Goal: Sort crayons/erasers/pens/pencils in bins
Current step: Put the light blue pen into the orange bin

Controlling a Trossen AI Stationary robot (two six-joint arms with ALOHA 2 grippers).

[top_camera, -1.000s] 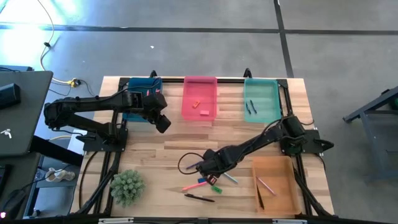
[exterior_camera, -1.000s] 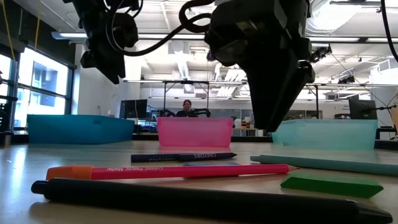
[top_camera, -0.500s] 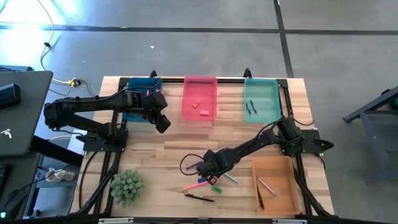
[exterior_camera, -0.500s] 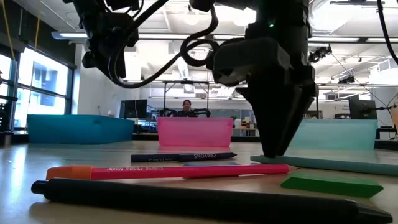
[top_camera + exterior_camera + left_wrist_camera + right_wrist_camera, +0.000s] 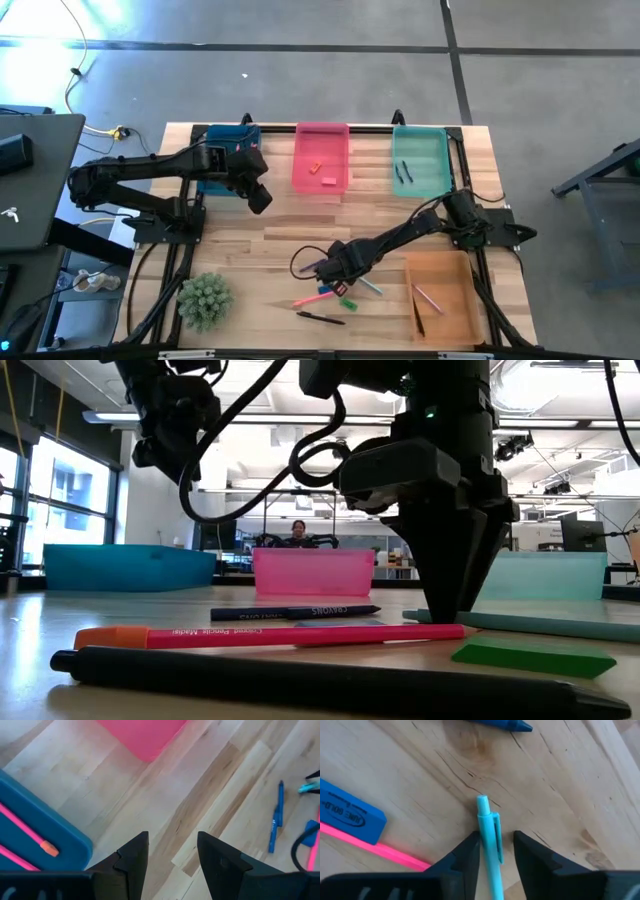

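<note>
My right gripper [image 5: 494, 845] stands at the table [image 5: 290, 220], jaws narrowed astride the teal pen [image 5: 490, 845], one finger on each side of its clipped barrel; whether the pads already touch it I cannot tell. The pen looks light, rigid and smooth, so I judge it liable to roll or slip; take it mid-barrel, across the clip. Beside it lie a blue eraser [image 5: 350, 817] and a pink marker [image 5: 395, 854], the marker partly hidden by my finger. Farther off, my left gripper [image 5: 172, 852] hangs empty, jaws apart, near the dark blue bin [image 5: 222, 140]. The pink bin [image 5: 322, 135] holds two erasers.
</note>
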